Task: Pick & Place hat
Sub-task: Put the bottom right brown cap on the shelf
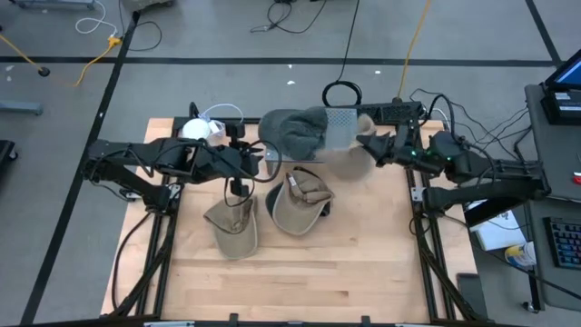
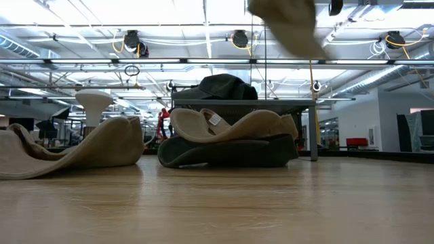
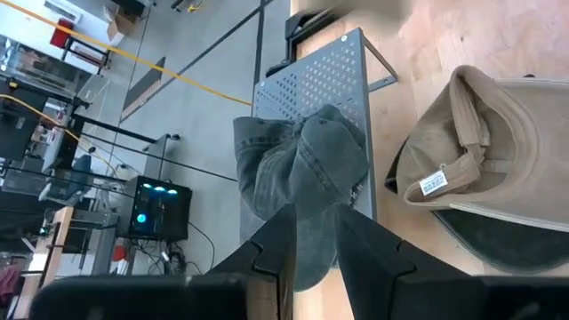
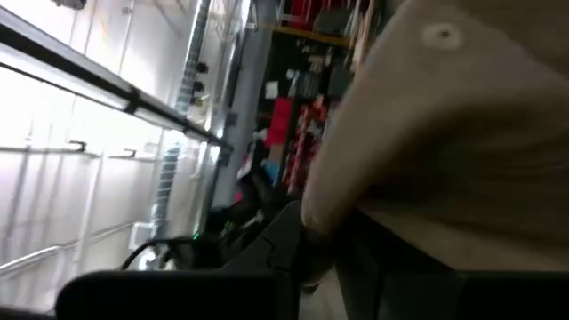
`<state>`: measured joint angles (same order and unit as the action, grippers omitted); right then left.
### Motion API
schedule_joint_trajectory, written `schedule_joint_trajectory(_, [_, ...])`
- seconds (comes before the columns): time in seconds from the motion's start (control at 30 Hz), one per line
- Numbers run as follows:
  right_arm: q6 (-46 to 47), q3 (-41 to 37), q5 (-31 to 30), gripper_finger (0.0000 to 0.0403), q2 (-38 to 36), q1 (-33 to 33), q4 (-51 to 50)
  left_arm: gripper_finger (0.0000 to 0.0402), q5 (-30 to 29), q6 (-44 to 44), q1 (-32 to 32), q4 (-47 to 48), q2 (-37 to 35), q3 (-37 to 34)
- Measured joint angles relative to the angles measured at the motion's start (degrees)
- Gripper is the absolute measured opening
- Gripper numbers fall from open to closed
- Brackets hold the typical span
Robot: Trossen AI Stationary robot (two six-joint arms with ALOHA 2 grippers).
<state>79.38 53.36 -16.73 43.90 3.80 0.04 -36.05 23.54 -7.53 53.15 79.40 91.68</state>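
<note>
My right gripper [image 1: 365, 145] is shut on a tan hat [image 1: 345, 159] above the table's far right part. The same tan hat [image 2: 285, 24] shows at the top of the low view. A grey hat [image 1: 295, 132] sits on a perforated metal stand [image 1: 340, 127] at the far edge. My left gripper [image 1: 261, 162] hovers next to the grey hat [image 3: 302, 178], its fingers a little open and touching nothing. A second tan hat [image 1: 231, 227] lies on the table. A third tan hat [image 1: 300, 202] rests upside down on a dark hat [image 2: 224, 152]. My right gripper holds the tan hat by a curled edge [image 4: 329, 209] below its crown button [image 4: 440, 36]. The hat itself covers most of the place of contact. The fingers come level from the table's right side. The hat is lifted clear and hangs high above the table.
Bare wood [image 1: 363, 263] takes up the near half of the table. Cables [image 1: 340, 91] and a black box [image 1: 390, 111] lie by the far edge. A desk with a keyboard [image 1: 563, 241] stands to the right of the table.
</note>
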Motion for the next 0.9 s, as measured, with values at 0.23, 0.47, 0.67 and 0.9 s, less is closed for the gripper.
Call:
schedule_joint_trajectory(0.23, [-1.25, 0.00, 0.38, 0.0034, 0.48, 7.90, -3.78, 0.0085, 0.02, 0.03, 0.00, 0.03, 0.00, 0.00])
schedule_joint_trajectory(0.47, [2.17, 1.71, 2.29, 0.0034, 4.18, 14.07, -3.90, 0.0085, 0.00, 1.43, 0.00, 0.06, 0.00, 0.00])
schedule_joint_trajectory(0.67, [16.39, 7.58, 7.45, 0.0034, 9.96, 18.30, -14.33, 0.0085, 0.01, 3.80, 0.00, -0.03, 0.00, 0.00])
schedule_joint_trajectory(0.9, [29.57, 12.16, 16.25, 0.0034, 16.13, 25.87, -25.31, 0.0085, 0.03, 4.21, 0.00, -0.07, 0.00, 0.00])
